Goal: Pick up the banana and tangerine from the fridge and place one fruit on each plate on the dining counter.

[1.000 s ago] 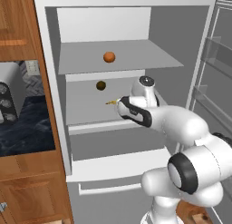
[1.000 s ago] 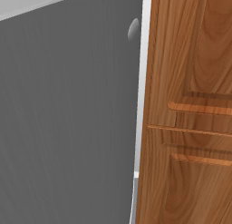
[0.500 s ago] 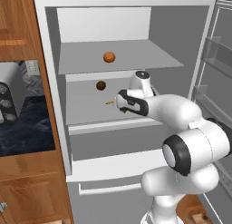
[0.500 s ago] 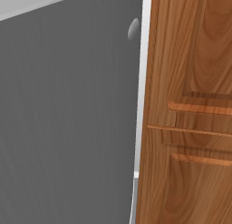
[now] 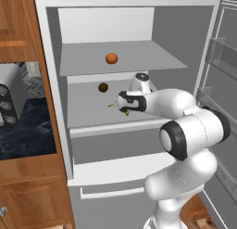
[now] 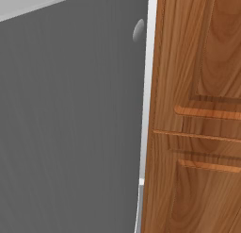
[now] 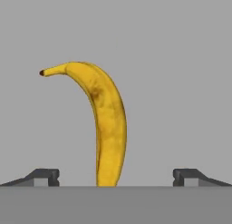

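Progress was early: neither fruit had left the fridge (image 5: 55, 107) yet. Nearest the camera, the claw (image 7: 115, 177) stood with its jaws wide apart and nothing between the pads, the banana (image 7: 106, 128) lying just ahead, centred in the gap. In the left base view the arm was reached into the middle shelf (image 5: 102, 119), claw (image 5: 121, 103) right at the banana (image 5: 112, 104), of which just a yellow sliver showed past the hand. Contact had not yet been made. Behind it on the same shelf sat a dark olive-brown fruit (image 5: 103, 87), not part of the job. One shelf up, the tangerine (image 5: 111, 58) rested untouched. By that layout, the banana grasp was the step in hand; remaining: close and lift, carry to a plate, return for the tangerine, place it on the other plate.
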Available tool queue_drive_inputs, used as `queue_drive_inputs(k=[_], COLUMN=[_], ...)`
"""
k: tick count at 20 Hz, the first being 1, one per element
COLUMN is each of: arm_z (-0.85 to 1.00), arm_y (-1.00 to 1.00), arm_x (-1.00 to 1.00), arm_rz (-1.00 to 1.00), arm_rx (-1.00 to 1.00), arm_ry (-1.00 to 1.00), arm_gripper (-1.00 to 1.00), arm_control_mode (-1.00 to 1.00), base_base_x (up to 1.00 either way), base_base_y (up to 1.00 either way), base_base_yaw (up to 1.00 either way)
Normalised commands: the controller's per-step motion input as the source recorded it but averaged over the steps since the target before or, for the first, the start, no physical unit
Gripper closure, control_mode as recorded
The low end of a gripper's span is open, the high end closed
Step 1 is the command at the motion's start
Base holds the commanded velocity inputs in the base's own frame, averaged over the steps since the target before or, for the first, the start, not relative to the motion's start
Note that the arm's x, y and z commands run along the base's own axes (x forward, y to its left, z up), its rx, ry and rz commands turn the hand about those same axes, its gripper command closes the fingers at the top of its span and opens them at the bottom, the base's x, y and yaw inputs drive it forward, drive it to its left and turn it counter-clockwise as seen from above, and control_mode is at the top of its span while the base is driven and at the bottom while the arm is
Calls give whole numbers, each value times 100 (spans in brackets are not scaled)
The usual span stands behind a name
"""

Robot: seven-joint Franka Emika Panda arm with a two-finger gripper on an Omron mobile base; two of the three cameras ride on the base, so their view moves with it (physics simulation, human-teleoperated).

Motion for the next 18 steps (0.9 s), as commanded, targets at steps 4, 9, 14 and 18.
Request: queue_drive_inputs(k=[4, 9, 14, 18], arm_z=[-26, -30, -8, -24], arm_y=[3, 5, 15, 24], arm_x=[31, 31, 11, 0], arm_rz=[0, 0, 0, 0], arm_rx=[0, 0, 0, 0], arm_ry=[3, 0, 0, 0], arm_gripper=[-100, -100, -100, -100], arm_control_mode=[-100, -100, -100, -100], base_base_x=[0, 0, 0, 0], base_base_y=[0, 0, 0, 0], base_base_yaw=[0, 0, 0, 0])
